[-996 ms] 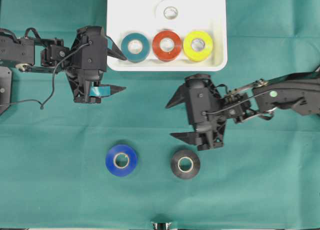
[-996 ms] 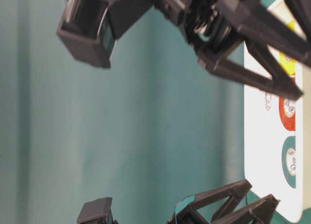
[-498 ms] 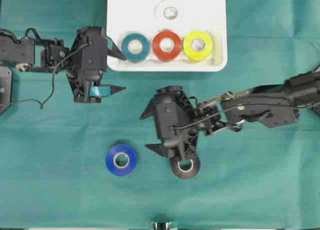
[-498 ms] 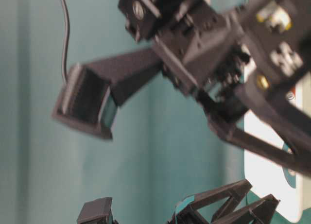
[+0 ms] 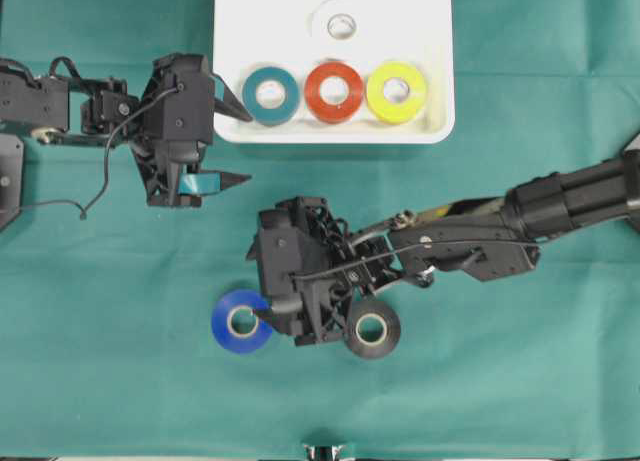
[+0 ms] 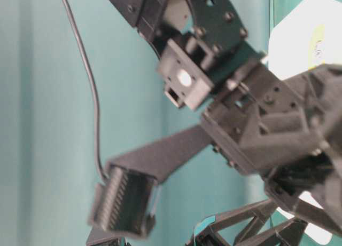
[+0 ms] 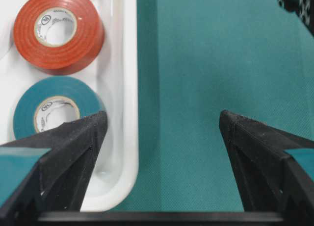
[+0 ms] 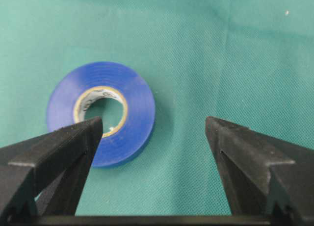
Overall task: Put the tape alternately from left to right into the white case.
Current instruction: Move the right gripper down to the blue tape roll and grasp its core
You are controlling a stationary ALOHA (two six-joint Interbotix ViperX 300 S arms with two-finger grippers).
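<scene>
Overhead view: my right gripper [image 5: 268, 319] reaches left across the middle, jaws spread and empty, over the blue roll [image 5: 241, 321].
The black roll [image 5: 372, 329] lies just right of it; teal, red, yellow and white rolls sit in the white case [image 5: 432, 131]. My left gripper [image 5: 240, 146] hangs released.

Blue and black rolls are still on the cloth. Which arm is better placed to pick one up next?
Right. The right gripper, jaws open, sits low between the blue roll and black roll. The left gripper, also open, hangs by the white case.
</scene>
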